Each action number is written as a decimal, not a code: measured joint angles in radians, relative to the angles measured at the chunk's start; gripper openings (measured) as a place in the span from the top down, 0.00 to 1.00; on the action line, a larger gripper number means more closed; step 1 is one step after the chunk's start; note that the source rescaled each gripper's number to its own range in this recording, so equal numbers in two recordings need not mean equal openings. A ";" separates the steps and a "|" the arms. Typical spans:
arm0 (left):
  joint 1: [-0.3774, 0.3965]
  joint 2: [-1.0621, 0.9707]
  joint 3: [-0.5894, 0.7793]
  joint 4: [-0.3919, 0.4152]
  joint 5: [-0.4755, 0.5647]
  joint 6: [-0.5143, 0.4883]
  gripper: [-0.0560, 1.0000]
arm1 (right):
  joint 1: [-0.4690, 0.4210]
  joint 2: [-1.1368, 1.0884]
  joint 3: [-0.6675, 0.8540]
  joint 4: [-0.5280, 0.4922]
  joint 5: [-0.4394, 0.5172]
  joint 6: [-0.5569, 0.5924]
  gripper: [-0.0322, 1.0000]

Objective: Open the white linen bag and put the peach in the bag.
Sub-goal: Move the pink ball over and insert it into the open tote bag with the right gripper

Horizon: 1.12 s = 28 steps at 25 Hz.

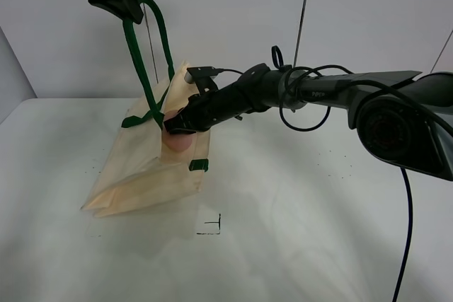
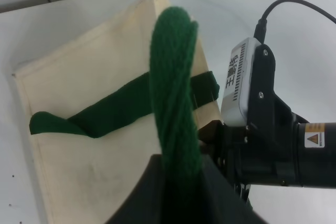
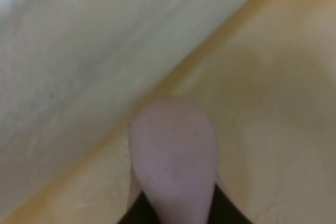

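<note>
The white linen bag (image 1: 145, 171) lies tilted on the table, its mouth lifted. My left gripper (image 1: 131, 10) is shut on its dark green strap handle (image 1: 134, 54) and holds it high; the left wrist view shows the strap (image 2: 176, 93) running up out of the gripper (image 2: 178, 174) above the cream cloth (image 2: 89, 72). My right gripper (image 1: 175, 126) reaches into the bag's mouth, shut on the peach (image 1: 179, 141). In the right wrist view the pink peach (image 3: 173, 150) sits between the fingers (image 3: 137, 212), with cream cloth all round it.
A small green tab (image 1: 199, 165) marks the bag's right edge. A black corner mark (image 1: 212, 228) is drawn on the white table (image 1: 318, 245). The right arm's body (image 2: 273, 135) is close beside the bag. Cables (image 1: 301, 104) hang off the right arm.
</note>
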 joint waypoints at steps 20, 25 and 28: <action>0.000 0.000 0.000 0.000 0.000 0.001 0.95 | 0.009 -0.123 0.000 -0.756 0.202 0.708 0.00; 0.000 0.000 0.000 0.000 0.000 0.001 0.95 | -0.032 -0.166 -0.003 -0.975 0.362 0.942 0.00; 0.000 0.000 0.000 0.000 0.000 0.001 0.95 | -0.079 -0.166 -0.003 -0.993 0.458 0.971 0.00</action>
